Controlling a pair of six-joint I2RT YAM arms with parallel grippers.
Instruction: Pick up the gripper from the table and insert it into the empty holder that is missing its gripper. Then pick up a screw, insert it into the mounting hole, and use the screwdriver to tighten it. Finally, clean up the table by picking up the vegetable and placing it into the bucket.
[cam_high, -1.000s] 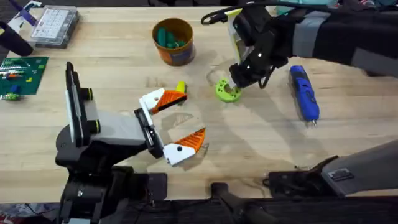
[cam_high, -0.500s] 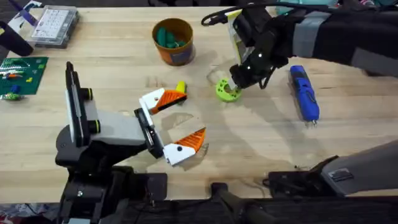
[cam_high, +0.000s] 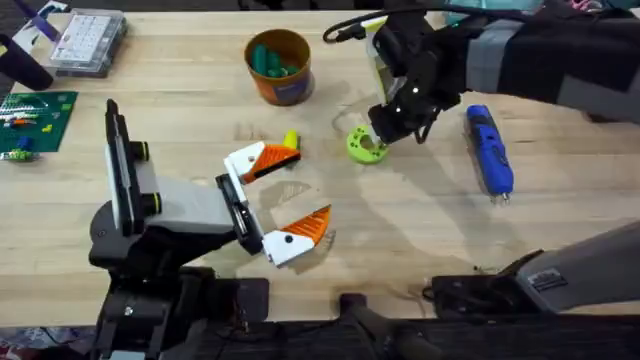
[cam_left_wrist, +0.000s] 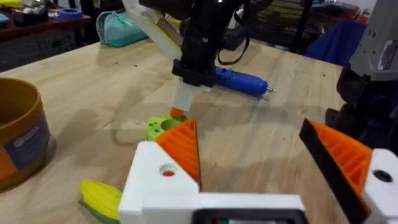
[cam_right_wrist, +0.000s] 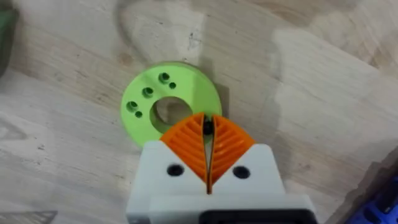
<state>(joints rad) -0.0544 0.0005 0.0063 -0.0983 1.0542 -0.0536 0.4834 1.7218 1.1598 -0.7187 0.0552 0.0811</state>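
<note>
One tiny dark item, likely a screw (cam_right_wrist: 207, 127), pinched by right tool (cam_right_wrist: 208, 146) over lime disc (cam_high: 366, 146), centre-right. Left tool (cam_high: 283, 200) spread wide, lower centre. Likely risk: slipping from so thin a grip, lost on worktop (cam_high: 560, 210).

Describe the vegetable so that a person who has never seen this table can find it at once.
Start from the orange bucket near the far edge of the wooden table and come toward the arms' bases: the vegetable lies on the wood there, beside the upper finger of the open left gripper. It is small and yellow with a green end, unlike the teal pieces inside the bucket and the round lime-green holed disc.
</note>
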